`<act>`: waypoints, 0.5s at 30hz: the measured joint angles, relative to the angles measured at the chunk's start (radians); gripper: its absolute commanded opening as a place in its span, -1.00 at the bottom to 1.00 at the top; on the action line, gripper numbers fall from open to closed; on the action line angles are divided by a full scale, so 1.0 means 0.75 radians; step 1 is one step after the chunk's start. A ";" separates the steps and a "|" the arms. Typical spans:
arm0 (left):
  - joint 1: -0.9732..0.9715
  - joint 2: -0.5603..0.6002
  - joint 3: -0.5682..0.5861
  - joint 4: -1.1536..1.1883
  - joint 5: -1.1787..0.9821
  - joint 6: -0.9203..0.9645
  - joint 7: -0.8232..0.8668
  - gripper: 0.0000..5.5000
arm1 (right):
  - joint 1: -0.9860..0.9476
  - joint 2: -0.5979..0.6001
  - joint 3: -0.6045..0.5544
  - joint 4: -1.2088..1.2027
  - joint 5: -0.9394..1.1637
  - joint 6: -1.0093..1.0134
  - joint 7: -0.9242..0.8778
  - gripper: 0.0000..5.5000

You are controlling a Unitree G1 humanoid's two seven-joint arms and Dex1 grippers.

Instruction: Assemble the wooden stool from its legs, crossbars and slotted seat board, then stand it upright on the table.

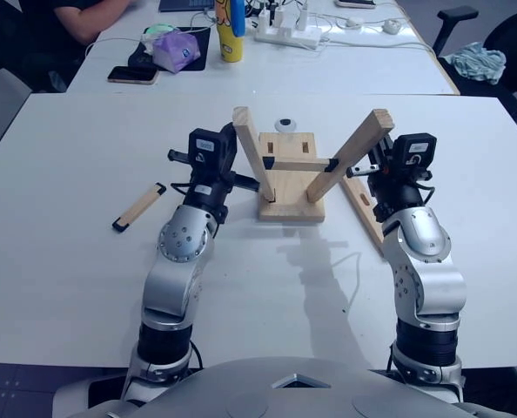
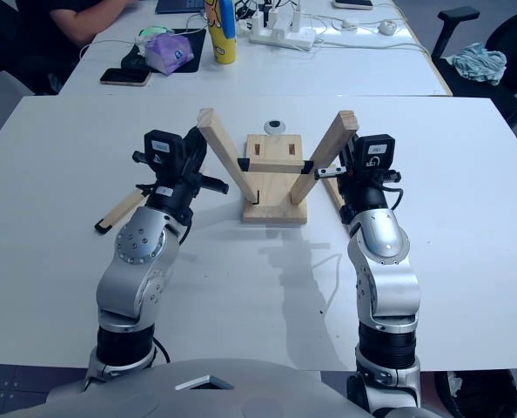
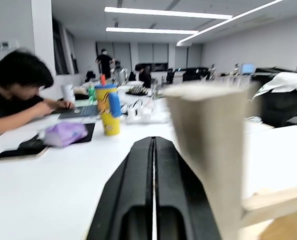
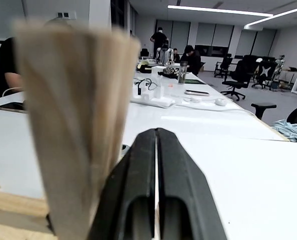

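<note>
Risk: left gripper [image 3: 153, 146] and right gripper [image 4: 157, 134], both pinched together empty beside the splayed legs [image 1: 250, 152], may nudge them out of the seat board [image 1: 291, 209].

Open-plan office, long white desks [image 4: 228, 125], swivel chairs [image 4: 237, 82], ceiling strip lights [image 4: 208, 10]

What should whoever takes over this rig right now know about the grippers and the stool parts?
Grippers: the left gripper is shut and empty beside the left leg. The right gripper is shut and empty beside the right leg.
Things: the slotted oblong wooden seat board lies flat on the white table. Both pale wooden legs stand in it, splayed outward and joined by a wooden crossbar.
Loose: a short wooden bar with black ends lies by the left arm, and a longer wooden piece lies flat under the right gripper.
Done: two legs and one crossbar fitted.
Left: fit the loose pieces, then stand the stool upright.
</note>
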 measured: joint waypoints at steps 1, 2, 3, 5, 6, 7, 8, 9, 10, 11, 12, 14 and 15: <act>0.014 0.007 0.034 0.005 0.019 0.024 0.029 -0.99 | 0.000 0.001 -0.008 0.000 -0.004 0.000 -0.001 -1.00; 0.037 0.014 0.069 0.007 0.040 0.041 0.057 -0.99 | 0.000 0.001 -0.015 0.001 -0.005 0.001 -0.007 -1.00; 0.052 0.018 0.101 0.008 0.055 0.051 0.084 -0.99 | 0.000 0.004 -0.026 0.001 -0.005 0.001 -0.013 -1.00; 0.059 0.024 0.183 0.001 0.087 0.042 0.151 -0.99 | -0.004 0.007 -0.073 0.003 -0.007 0.001 -0.040 -1.00; 0.058 0.026 0.213 -0.010 0.102 0.025 0.177 -0.99 | -0.007 0.007 -0.101 0.007 -0.008 0.000 -0.056 -1.00; 0.056 0.033 0.249 -0.038 0.128 -0.013 0.213 -0.99 | -0.018 0.007 -0.150 0.025 -0.012 -0.002 -0.087 -1.00; 0.052 0.036 0.265 -0.058 0.139 -0.040 0.230 -0.99 | -0.022 0.006 -0.178 0.034 -0.018 -0.003 -0.105 -1.00; 0.043 0.037 0.269 -0.068 0.145 -0.064 0.232 -0.99 | -0.022 0.007 -0.192 0.038 -0.020 -0.007 -0.112 -1.00; 0.032 0.035 0.247 -0.070 0.139 -0.085 0.212 -0.99 | -0.025 0.008 -0.191 0.039 -0.020 -0.025 -0.110 -1.00; 0.016 0.033 0.182 -0.056 0.105 -0.091 0.151 -0.99 | -0.037 0.009 -0.164 0.037 -0.017 -0.046 -0.095 -1.00; 0.002 0.024 0.116 -0.037 0.078 -0.085 0.096 -0.99 | -0.047 0.012 -0.124 0.029 -0.012 -0.055 -0.069 -1.00; -0.019 0.029 -0.091 0.029 0.037 -0.013 -0.059 -0.99 | -0.049 -0.036 0.070 0.023 -0.050 -0.018 0.025 -1.00; -0.013 0.034 -0.130 0.056 0.044 0.040 -0.066 -0.99 | -0.037 -0.068 0.117 0.028 -0.090 0.030 0.030 -1.00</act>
